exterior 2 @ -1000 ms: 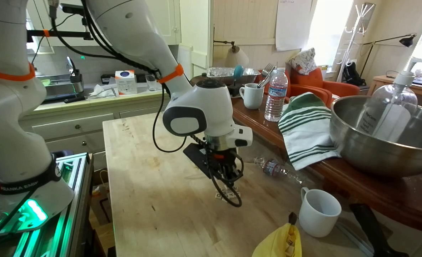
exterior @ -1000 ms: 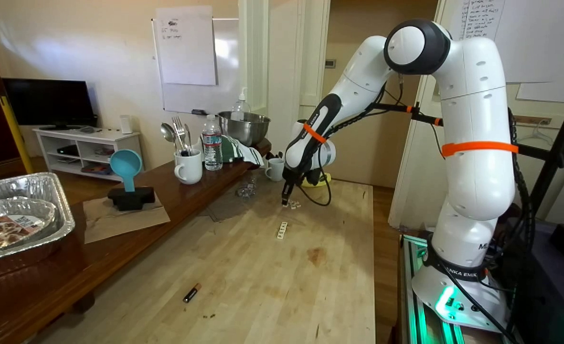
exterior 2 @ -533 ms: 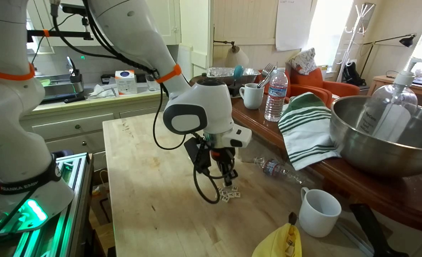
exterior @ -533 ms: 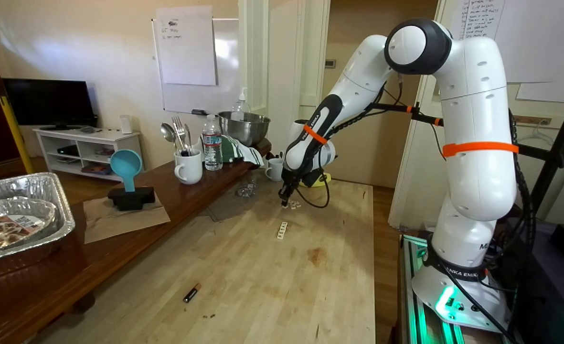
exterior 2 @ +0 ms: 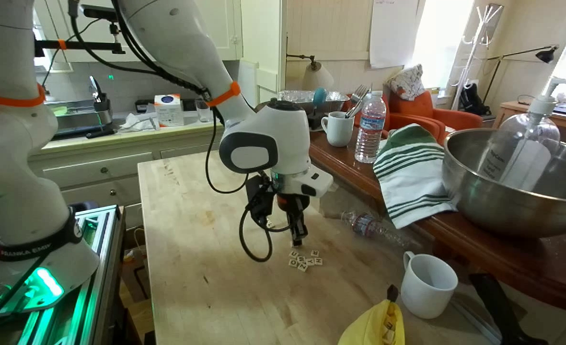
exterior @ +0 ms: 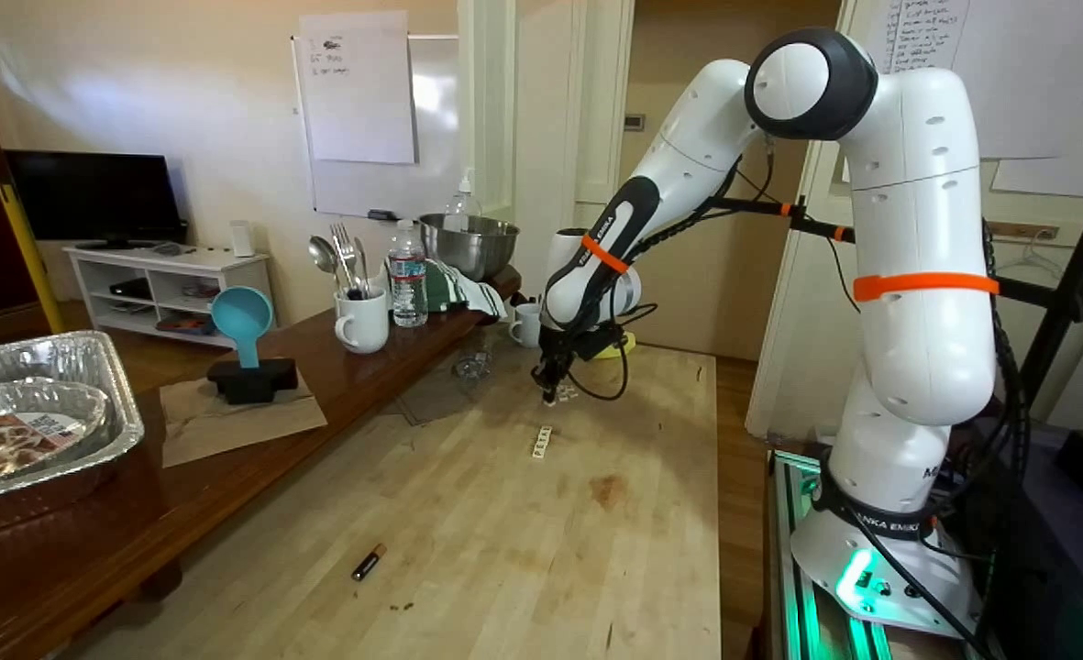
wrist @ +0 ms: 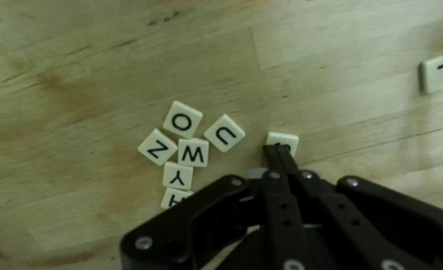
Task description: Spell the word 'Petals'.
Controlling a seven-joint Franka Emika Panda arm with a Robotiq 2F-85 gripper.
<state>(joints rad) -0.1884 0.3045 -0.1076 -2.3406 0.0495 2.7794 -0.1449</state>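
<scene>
The gripper [wrist: 277, 147], fingers clenched together, hangs over a tile [wrist: 283, 138] with its letter partly hidden; I cannot tell if they touch. Loose tiles [wrist: 193, 152] lie near it on the tabletop [wrist: 337, 93], a letter row [exterior: 542, 442] lies farther off, and an L tile [wrist: 442, 72] shows at the wrist view's right edge.

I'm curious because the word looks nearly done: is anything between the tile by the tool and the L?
In the wrist view, nothing visible stands between the partly hidden tile by the tool and the L tile. The loose U tile lies on the opposite side.
</scene>
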